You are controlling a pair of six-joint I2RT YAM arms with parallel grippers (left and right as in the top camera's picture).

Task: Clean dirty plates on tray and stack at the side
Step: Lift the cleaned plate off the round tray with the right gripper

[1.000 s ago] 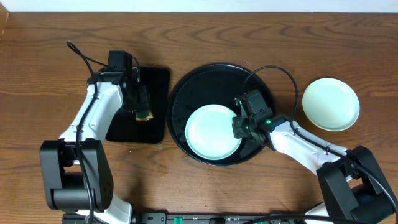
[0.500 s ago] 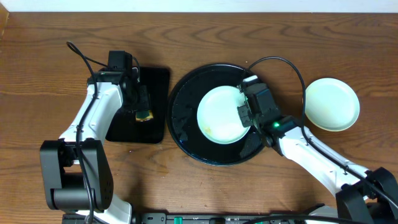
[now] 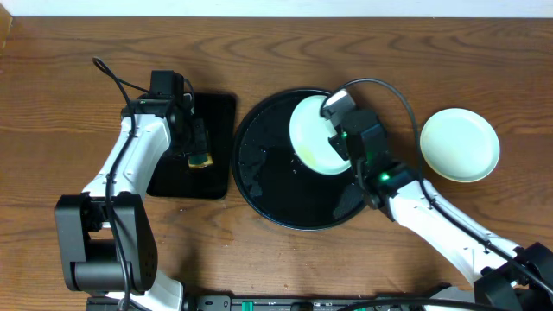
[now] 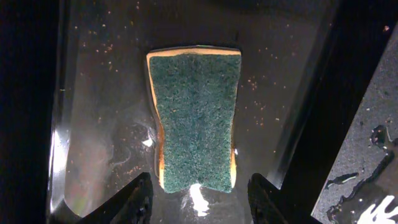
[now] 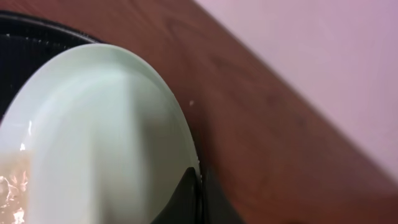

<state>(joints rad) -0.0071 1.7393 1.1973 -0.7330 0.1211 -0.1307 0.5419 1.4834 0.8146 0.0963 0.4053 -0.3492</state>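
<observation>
My right gripper (image 3: pixel 339 136) is shut on the rim of a pale plate (image 3: pixel 313 134) and holds it tilted on edge above the back right part of the round black tray (image 3: pixel 259 177). In the right wrist view the jaws (image 5: pixel 199 196) pinch the plate's rim (image 5: pixel 99 137), and a light smear shows at its lower left. The tray's rim (image 5: pixel 37 28) shows behind it. Another pale plate (image 3: pixel 460 144) lies on the table to the right of the tray. My left gripper (image 3: pixel 197 142) is open over a green and yellow sponge (image 4: pixel 196 121), not touching it.
The sponge (image 3: pixel 201 160) lies on a small rectangular black tray (image 3: pixel 216 130) left of the round tray; that tray is wet with specks. The round tray holds water drops. A black cable (image 3: pixel 380 91) loops above my right arm.
My right gripper has lifted the plate from flat at the tray's front and carried it back and to the right, tipping it on edge. The left arm has not moved.
</observation>
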